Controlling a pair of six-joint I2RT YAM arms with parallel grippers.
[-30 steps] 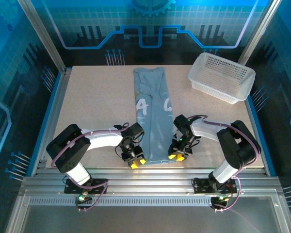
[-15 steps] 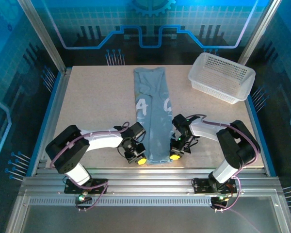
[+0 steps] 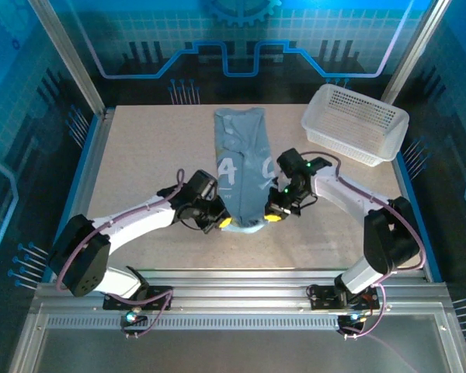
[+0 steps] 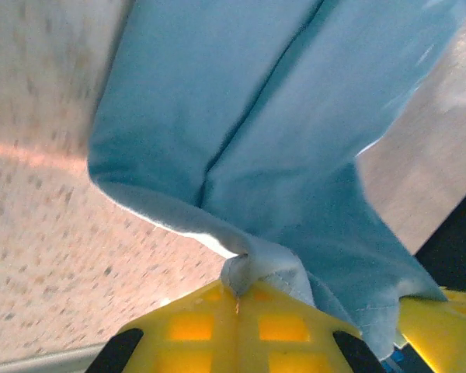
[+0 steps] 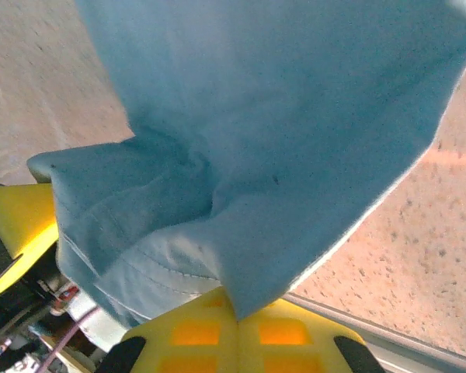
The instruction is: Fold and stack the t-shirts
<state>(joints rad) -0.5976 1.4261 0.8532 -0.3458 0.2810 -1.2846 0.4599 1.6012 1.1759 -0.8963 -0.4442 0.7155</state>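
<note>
The pale grey-blue t-shirt [image 3: 245, 167] lies as a long narrow strip down the middle of the table, white print showing. Its near end is lifted and curled back over itself. My left gripper [image 3: 226, 223] is shut on the near left corner of the t-shirt [image 4: 279, 179]; the yellow fingers [image 4: 186, 322] pinch a bunched hem. My right gripper [image 3: 272, 217] is shut on the near right corner of the t-shirt [image 5: 256, 124], cloth draping over its yellow fingers [image 5: 287, 330]. The two grippers hang side by side above the table.
A white lattice basket [image 3: 355, 124] stands at the back right of the table. Bare speckled tabletop [image 3: 151, 155] lies left of the shirt. A metal rail [image 3: 233, 280] runs along the near edge, blue frame posts at the sides.
Both grippers closed on the shirt's near corners, then lifted and moved away from the near edge, carrying the hem back over the strip. The visible strip is now shorter.
</note>
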